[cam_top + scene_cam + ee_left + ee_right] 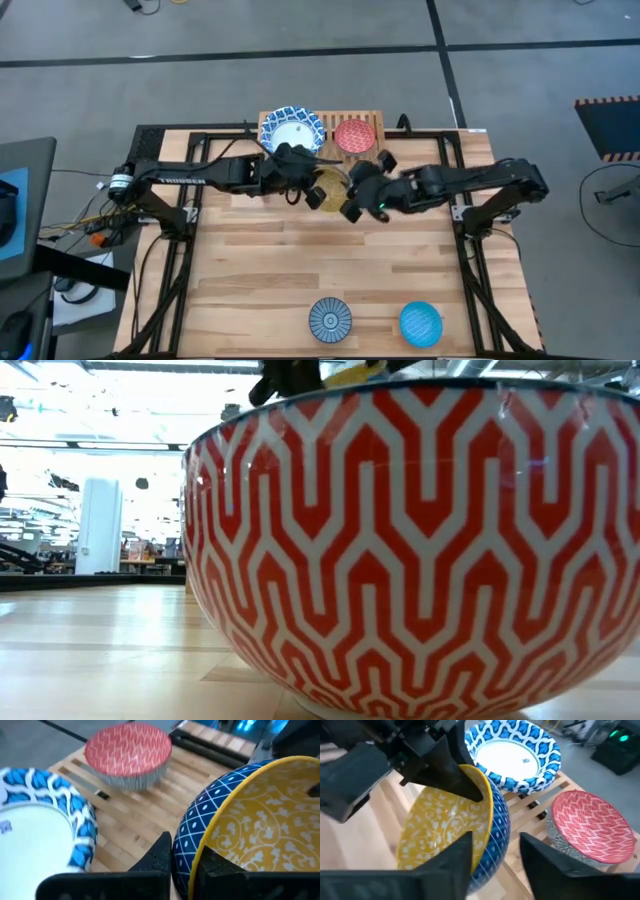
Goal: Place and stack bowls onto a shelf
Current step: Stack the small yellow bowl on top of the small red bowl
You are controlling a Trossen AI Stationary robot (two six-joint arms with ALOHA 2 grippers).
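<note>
Centre stage, the yellow bowl (pixel 447 827) — yellow floral pattern inside, dark blue with a white lattice outside — is tilted on its side just in front of the shelf (pixel 365 118), and both arms are on it. The left gripper (pixel 182 857) has its dark fingers clamped over the rim, one inside and one outside. The right gripper (pixel 495 852) straddles the opposite rim too, one finger against the yellow inside, the other out past the blue wall with a gap showing, so it is not actually squeezing.

On the light-wood slatted shelf sit two bowls: the wide blue-and-white bowl (pixel 291 128) with a plain white centre carrying a small mark too tiny to read, and beside it the red bowl (pixel 355 134), fine red pattern inside, grey-patterned wall outside.

White lettering runs along the left arm (pixel 190 178) in the high view; it appears to read "TROSSEN". Both arms reach in high from the sides, meeting at mid-table.

At the near edge of the plank table (pixel 250 270) lie the striped blue bowl (pixel 329 319) and the plain blue bowl (pixel 421 323). The low view is filled by a red-and-white zigzag bowl (pixel 420 540), glossy, standing upright.
</note>
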